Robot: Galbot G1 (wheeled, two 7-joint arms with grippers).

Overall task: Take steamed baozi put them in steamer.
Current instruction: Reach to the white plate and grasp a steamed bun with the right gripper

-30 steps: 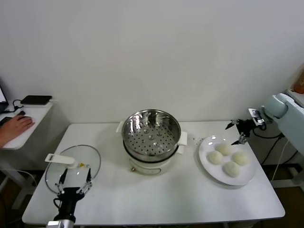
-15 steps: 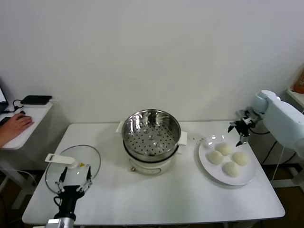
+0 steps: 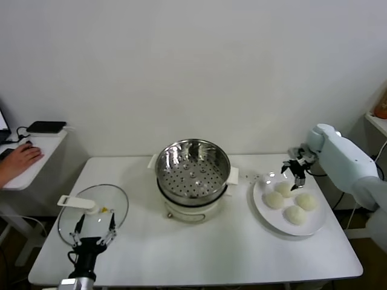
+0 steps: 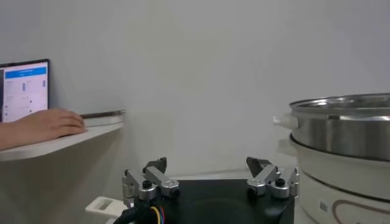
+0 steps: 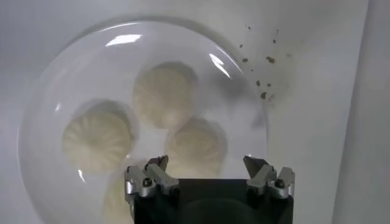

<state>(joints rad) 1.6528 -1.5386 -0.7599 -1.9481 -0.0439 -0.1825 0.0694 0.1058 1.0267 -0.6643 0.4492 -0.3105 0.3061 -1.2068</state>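
**Right tool poised over the plated buns**

On the table (image 3: 199,254), the steamer (image 3: 193,171) stands at the centre, its perforated floor bare. The white plate (image 3: 269,219) to its right carries all four steamed baozi (image 3: 294,214). The right tool (image 3: 293,174) hangs released above the plate's far edge, gripping nothing. The left tool (image 3: 95,230) waits spread by the glass lid (image 3: 115,199).

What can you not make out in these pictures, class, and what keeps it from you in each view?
- Fourth baozi, right wrist view: mostly hidden behind the right gripper, whose jaws stand open.
- Steamer, left wrist view: cut off by the picture's edge; its floor is unseen.
- Glass lid, head view: partly covered by the left gripper.
- Specks beside the plate: too small to identify.
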